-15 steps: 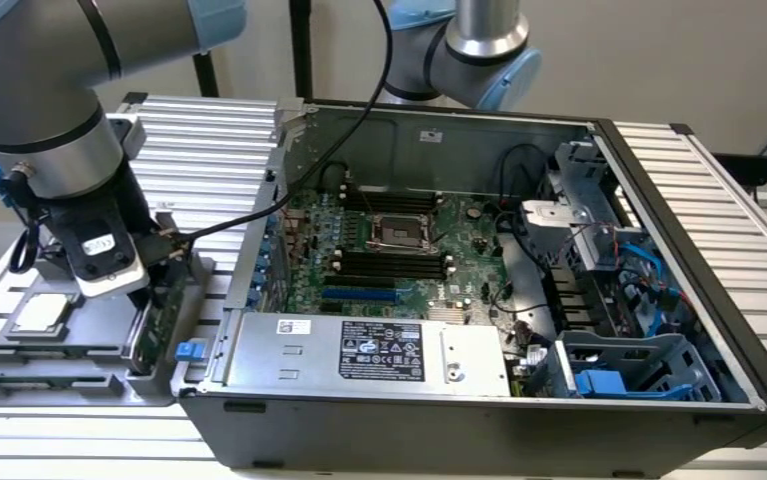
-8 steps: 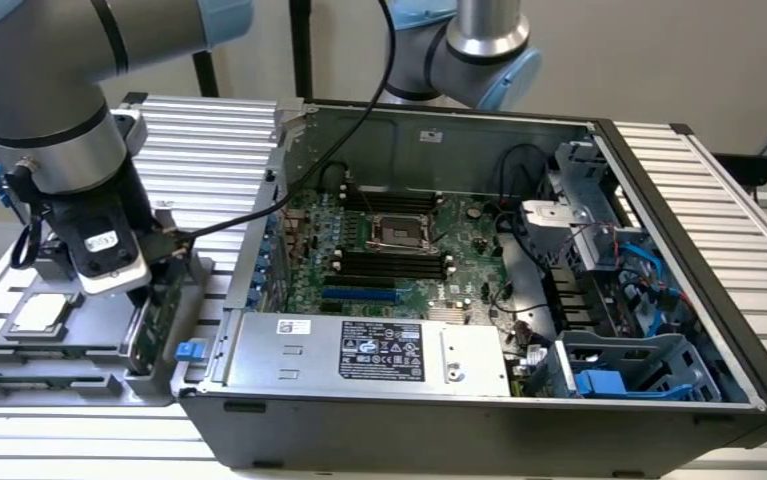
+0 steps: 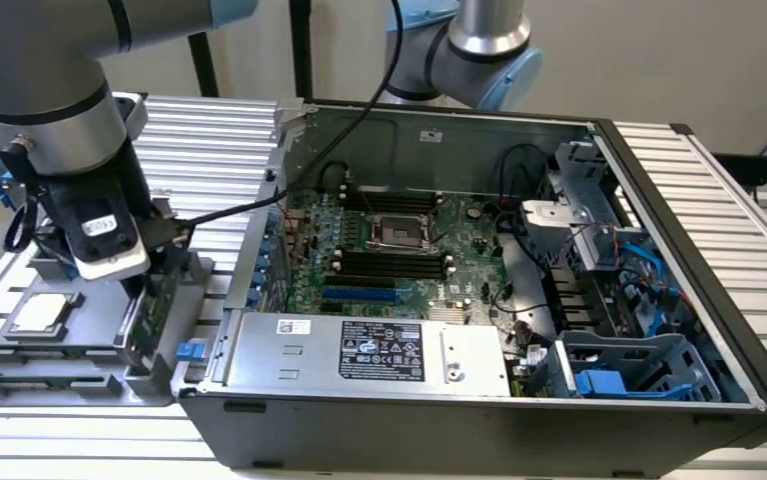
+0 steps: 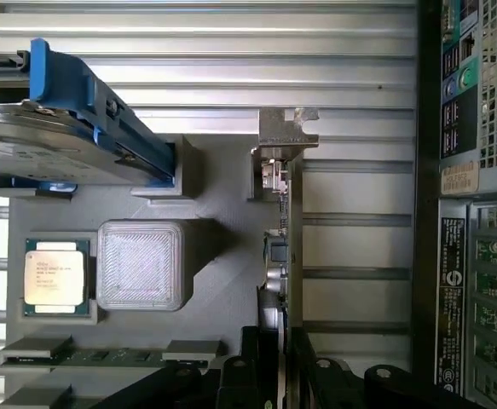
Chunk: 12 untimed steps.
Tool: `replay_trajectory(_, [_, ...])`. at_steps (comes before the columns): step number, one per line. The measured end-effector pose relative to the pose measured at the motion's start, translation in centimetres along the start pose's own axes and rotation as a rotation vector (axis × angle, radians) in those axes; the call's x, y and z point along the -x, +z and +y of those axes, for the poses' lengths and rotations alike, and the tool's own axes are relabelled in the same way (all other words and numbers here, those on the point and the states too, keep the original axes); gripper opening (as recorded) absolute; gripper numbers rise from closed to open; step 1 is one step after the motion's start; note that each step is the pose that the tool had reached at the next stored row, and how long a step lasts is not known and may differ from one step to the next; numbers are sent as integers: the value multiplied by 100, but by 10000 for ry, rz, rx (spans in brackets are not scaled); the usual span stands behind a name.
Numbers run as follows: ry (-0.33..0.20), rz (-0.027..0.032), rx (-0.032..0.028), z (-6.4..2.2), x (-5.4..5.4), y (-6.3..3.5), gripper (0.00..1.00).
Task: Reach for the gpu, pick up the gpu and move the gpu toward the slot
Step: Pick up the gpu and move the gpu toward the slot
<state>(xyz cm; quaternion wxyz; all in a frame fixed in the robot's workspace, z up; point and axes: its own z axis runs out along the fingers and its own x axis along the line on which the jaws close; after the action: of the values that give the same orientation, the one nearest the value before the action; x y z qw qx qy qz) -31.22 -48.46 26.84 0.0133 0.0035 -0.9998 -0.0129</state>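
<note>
The gpu (image 4: pixel 284 247) stands on edge in a grey fixture (image 4: pixel 222 196), dark and thin in the wrist view, with its silver bracket (image 4: pixel 286 129) at the far end. In the exterior view its green board (image 3: pixel 152 318) shows below the wrist at the exterior view's left, beside the computer case. My gripper (image 4: pixel 280 375) is down over the card, one black finger (image 4: pixel 252 371) against each face, shut on it. The card still sits in the fixture. The blue slot (image 3: pixel 363 296) lies on the motherboard inside the open case.
On the same fixture are a small square silver chip (image 4: pixel 56 273), a ribbed silver block (image 4: pixel 140 264) and a silver hard drive with blue rails (image 4: pixel 78 128). The open case wall (image 3: pixel 256 270) stands between the fixture and the motherboard. A power supply (image 3: pixel 370 352) fills the case's near side.
</note>
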Motion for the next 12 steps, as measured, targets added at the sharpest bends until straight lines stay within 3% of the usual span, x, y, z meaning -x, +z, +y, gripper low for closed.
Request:
replay_trajectory(6, [3,128,0,6,49,-261,26])
replay_trajectory(12, [5,195,0,13,128,-535,26])
